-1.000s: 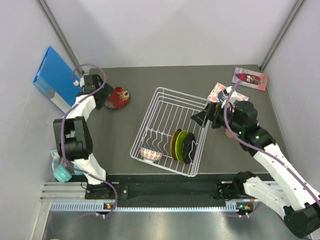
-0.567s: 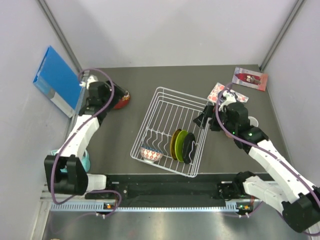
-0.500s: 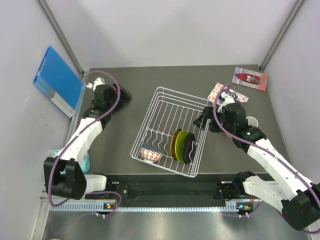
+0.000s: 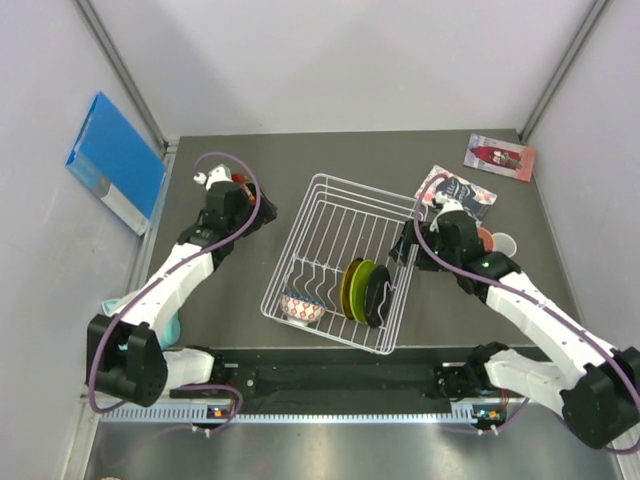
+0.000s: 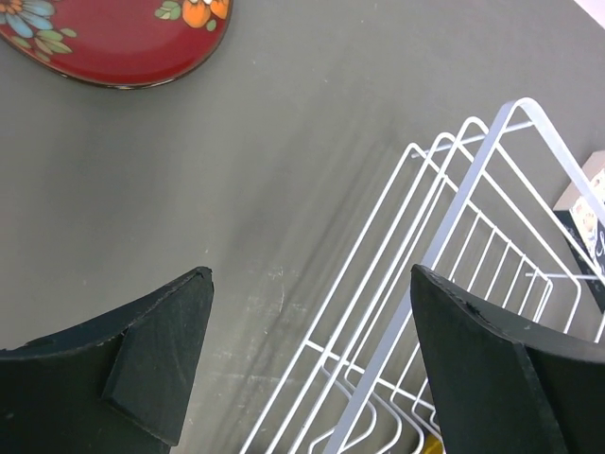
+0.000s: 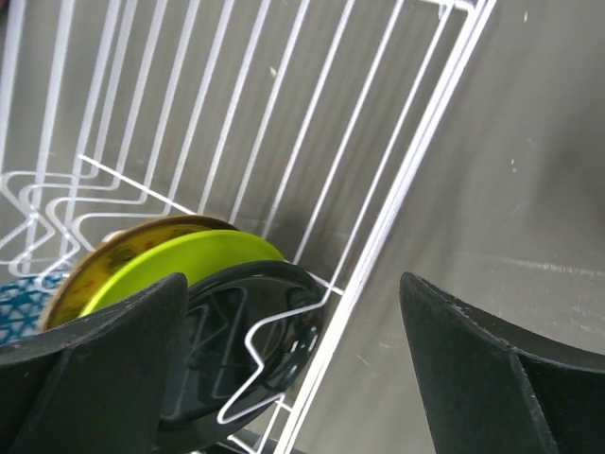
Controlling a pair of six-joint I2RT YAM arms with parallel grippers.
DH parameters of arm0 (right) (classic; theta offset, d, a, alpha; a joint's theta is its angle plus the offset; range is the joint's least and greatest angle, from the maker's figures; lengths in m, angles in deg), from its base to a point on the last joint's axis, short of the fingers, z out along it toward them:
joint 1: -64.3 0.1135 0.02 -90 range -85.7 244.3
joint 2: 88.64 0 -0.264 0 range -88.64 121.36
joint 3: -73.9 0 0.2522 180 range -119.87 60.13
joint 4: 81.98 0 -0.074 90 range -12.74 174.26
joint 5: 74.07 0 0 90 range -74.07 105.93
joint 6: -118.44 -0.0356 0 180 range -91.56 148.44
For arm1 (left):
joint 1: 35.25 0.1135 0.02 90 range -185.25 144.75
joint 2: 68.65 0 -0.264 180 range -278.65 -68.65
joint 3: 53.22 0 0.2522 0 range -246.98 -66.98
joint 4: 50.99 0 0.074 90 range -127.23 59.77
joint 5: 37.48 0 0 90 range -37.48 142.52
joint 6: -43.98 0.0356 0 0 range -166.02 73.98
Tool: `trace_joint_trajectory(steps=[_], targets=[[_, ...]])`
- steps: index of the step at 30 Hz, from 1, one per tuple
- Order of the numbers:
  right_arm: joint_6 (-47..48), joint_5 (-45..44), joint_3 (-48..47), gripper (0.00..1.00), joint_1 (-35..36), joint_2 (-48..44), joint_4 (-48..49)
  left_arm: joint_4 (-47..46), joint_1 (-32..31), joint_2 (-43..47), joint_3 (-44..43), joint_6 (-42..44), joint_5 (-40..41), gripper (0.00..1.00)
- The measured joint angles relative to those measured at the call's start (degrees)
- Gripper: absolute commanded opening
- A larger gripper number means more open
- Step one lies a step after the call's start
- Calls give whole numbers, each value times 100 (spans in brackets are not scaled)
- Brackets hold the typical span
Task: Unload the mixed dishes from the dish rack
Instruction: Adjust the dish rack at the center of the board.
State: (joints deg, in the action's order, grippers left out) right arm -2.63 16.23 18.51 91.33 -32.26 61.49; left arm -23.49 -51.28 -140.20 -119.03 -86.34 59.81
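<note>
The white wire dish rack (image 4: 330, 215) stands mid-table. In its near end stand an amber plate (image 4: 349, 284), a lime-green plate (image 4: 360, 287) and a black plate (image 4: 375, 296), with a small patterned bowl (image 4: 302, 306) to their left. My left gripper (image 4: 262, 212) is open and empty, just left of the rack's far left corner (image 5: 492, 161). The red flowered plate (image 5: 113, 38) lies flat on the table behind it. My right gripper (image 4: 405, 240) is open and empty over the rack's right rim (image 6: 416, 161), with the black plate (image 6: 236, 331) and lime-green plate (image 6: 180, 260) below its left finger.
A salmon mug (image 4: 485, 238) and a white mug (image 4: 504, 245) stand right of the right arm. Two printed booklets (image 4: 499, 156) (image 4: 455, 190) lie at the back right. A blue folder (image 4: 112, 160) leans on the left wall. A teal cup (image 4: 172, 325) stands near the left base.
My left gripper has left the red plate and swung right toward the rack's left corner. My right gripper has come down over the rack's right rim, uncovering the two mugs.
</note>
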Motion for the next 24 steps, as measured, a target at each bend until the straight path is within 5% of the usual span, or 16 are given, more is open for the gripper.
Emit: trace_joint_trajectory(steps=[6, 8, 11, 16, 20, 21, 24], targets=[[4, -50, 83, 82, 114, 579, 44, -33, -83, -142, 52, 155, -177, 85], [13, -48, 87, 69, 140, 715, 55, -31, -140, -197, 85, 192, -205, 76], [48, -46, 87, 50, 164, 852, 122, -13, -229, -262, 111, 243, -243, 46], [61, -155, 87, 33, 168, 942, 190, 0, -417, -332, 116, 341, -313, 38], [92, -177, 66, 26, 173, 990, 214, 2, -535, -363, 118, 382, -321, 46], [105, -181, 52, 25, 173, 1003, 205, 2, -560, -376, 120, 387, -323, 62], [140, -221, -7, 20, 173, 1058, 160, -7, -590, -387, 166, 402, -219, 80]])
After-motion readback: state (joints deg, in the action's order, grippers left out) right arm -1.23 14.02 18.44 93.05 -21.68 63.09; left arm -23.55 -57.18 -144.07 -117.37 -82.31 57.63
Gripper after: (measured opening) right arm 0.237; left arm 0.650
